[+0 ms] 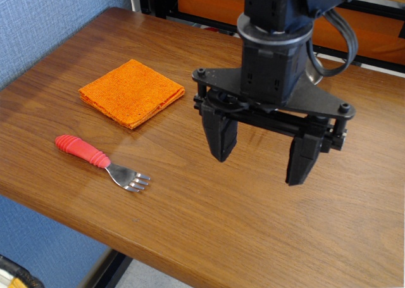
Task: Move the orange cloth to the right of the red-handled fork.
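Observation:
The orange cloth (131, 92) lies folded flat on the wooden table (209, 225), at the left middle. The red-handled fork (101, 161) lies in front of the cloth, nearer the table's front edge, handle to the left and metal tines to the right. My gripper (261, 164) hangs above the table to the right of both, its two black fingers wide apart and empty. It touches neither the cloth nor the fork.
A blue wall stands at the left. Behind the table is a black frame with a smooth orange panel (373, 38). A bit of a steel pan (316, 69) shows behind the arm. The table's front edge runs diagonally across the lower left.

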Robot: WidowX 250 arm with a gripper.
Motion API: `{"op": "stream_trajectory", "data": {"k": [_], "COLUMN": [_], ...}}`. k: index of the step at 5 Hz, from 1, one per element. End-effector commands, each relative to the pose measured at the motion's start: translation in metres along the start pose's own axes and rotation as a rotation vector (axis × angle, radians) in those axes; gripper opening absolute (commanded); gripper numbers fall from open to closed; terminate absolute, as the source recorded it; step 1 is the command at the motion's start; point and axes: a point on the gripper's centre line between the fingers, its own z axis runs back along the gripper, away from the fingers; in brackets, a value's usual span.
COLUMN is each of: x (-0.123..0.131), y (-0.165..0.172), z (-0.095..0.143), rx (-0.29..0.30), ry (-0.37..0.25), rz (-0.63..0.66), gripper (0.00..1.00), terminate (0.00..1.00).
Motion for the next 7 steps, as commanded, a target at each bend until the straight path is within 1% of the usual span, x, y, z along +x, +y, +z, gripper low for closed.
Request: {"op": "stream_trajectory", "data": {"k": [1, 2, 3, 4, 5, 6, 7], "x": [0.0, 0.021, 0.041, 0.063, 0.09, 0.113, 0.133], "y": [0.0, 0.039, 0.072, 0.11, 0.146, 0.172, 0.191], "z": [0.0, 0.003, 0.004, -0.004, -0.022, -0.045, -0.075], "rx": [0.0, 0.037, 0.075, 0.101, 0.123, 0.138, 0.148], "ry": [0.0, -0.048, -0.092, -0.077, -0.065, -0.049, -0.01], "rz": [0.0, 0.136, 0.219, 0.303, 0.356, 0.373, 0.35], "gripper": [1.0, 1.0, 1.0, 1.0, 1.0, 1.0, 1.0], "terminate": [0.0, 0.0, 0.0, 0.0, 0.0, 0.0, 0.0]}}
